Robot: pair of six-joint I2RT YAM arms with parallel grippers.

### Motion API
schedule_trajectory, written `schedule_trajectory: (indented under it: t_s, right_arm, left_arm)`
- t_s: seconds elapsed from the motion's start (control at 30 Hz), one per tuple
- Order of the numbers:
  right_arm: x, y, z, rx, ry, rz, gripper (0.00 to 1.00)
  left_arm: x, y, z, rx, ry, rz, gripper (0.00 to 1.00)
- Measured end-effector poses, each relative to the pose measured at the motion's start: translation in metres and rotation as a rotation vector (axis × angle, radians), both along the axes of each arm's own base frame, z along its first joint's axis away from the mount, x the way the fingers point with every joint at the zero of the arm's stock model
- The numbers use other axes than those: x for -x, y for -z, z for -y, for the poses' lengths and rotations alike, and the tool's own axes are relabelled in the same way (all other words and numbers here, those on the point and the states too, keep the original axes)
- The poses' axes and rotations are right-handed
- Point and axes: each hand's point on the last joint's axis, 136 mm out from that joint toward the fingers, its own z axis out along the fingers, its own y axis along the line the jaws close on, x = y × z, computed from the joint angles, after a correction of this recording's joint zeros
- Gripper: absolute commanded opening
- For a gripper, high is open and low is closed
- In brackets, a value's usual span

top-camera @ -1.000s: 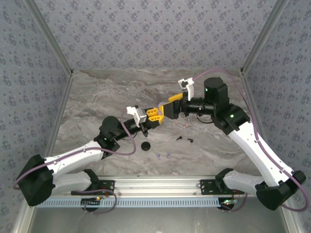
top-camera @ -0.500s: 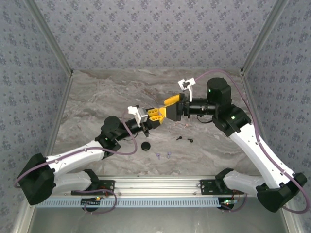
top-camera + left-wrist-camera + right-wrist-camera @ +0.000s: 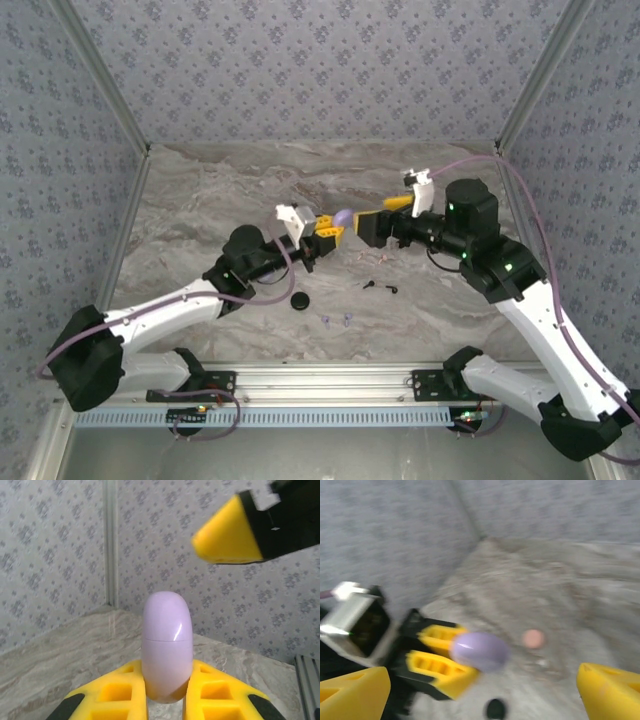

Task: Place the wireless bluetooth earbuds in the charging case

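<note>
The wireless bluetooth earbuds (image 3: 347,319) lie loose on the worktop (image 3: 200,200), nearer the arm bases than the charging case (image 3: 167,652). A lavender pair lies side by side, and a black pair (image 3: 371,285) sits a little closer to the case. From above all four are small, but stems can be made out, clearly on the black pair.

The case is a pale lavender oval held off the worktop. Its lower end is hidden between the left fingers (image 3: 120,695), which are closed on it. A seam runs across its middle with no gap.

The right fingers (image 3: 612,687) are spread wide with nothing between them, just beside the case and not touching it. In the left wrist view one yellow tip shows above and right of the case, its far side cut off by the frame edge.

The right wrist view is smeared with blur. Beyond the case lies a small pinkish round spot (image 3: 533,638) that I cannot identify. A black round disc (image 3: 299,301) sits on the worktop between the case and the lavender pair.
</note>
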Motion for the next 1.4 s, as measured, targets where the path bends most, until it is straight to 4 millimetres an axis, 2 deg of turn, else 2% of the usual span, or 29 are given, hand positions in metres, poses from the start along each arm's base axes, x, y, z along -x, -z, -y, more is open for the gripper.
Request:
schedule_trajectory:
  t_s: [0.07, 0.13, 0.27, 0.33, 0.43, 0.53, 0.73, 0.87, 1.0, 1.23, 1.4]
  right_arm:
    - [-0.008, 0.019, 0.025, 0.060, 0.135, -0.016, 1.00]
    - [-0.012, 0.044, 0.049, 0.127, 0.247, -0.053, 1.00]
    - [-0.016, 0.092, 0.089, 0.232, 0.405, -0.151, 1.00]
    - [-0.014, 0.105, 0.101, 0.248, 0.448, -0.182, 1.00]
    - [-0.009, 0.112, 0.114, 0.252, 0.489, -0.200, 1.00]
    - [-0.007, 0.108, 0.122, 0.239, 0.516, -0.192, 1.00]
    - [-0.003, 0.105, 0.127, 0.232, 0.530, -0.185, 1.00]
    - [0.002, 0.106, 0.131, 0.233, 0.537, -0.187, 1.00]
    - [0.007, 0.107, 0.134, 0.236, 0.542, -0.192, 1.00]
    - [0.009, 0.107, 0.137, 0.242, 0.545, -0.190, 1.00]
    - [0.012, 0.111, 0.137, 0.255, 0.539, -0.208, 1.00]
  left_arm:
    - [-0.019, 0.009, -0.003, -0.009, -0.037, -0.070, 0.00]
    - [-0.040, 0.027, -0.007, -0.033, -0.079, -0.161, 0.00]
    - [-0.083, 0.082, -0.012, -0.117, -0.165, -0.370, 0.00]
    - [-0.100, 0.109, -0.013, -0.163, -0.197, -0.467, 0.00]
    - [-0.124, 0.148, -0.009, -0.222, -0.230, -0.602, 0.00]
    - [-0.140, 0.178, -0.003, -0.271, -0.246, -0.699, 0.00]
    - [-0.159, 0.227, 0.018, -0.344, -0.220, -0.832, 0.00]
    - [-0.161, 0.250, 0.023, -0.369, -0.211, -0.894, 0.04]
    - [-0.159, 0.265, 0.024, -0.381, -0.208, -0.936, 0.21]
    - [-0.162, 0.265, 0.022, -0.385, -0.230, -0.943, 0.44]
    - [-0.164, 0.271, 0.015, -0.418, -0.265, -0.932, 0.53]
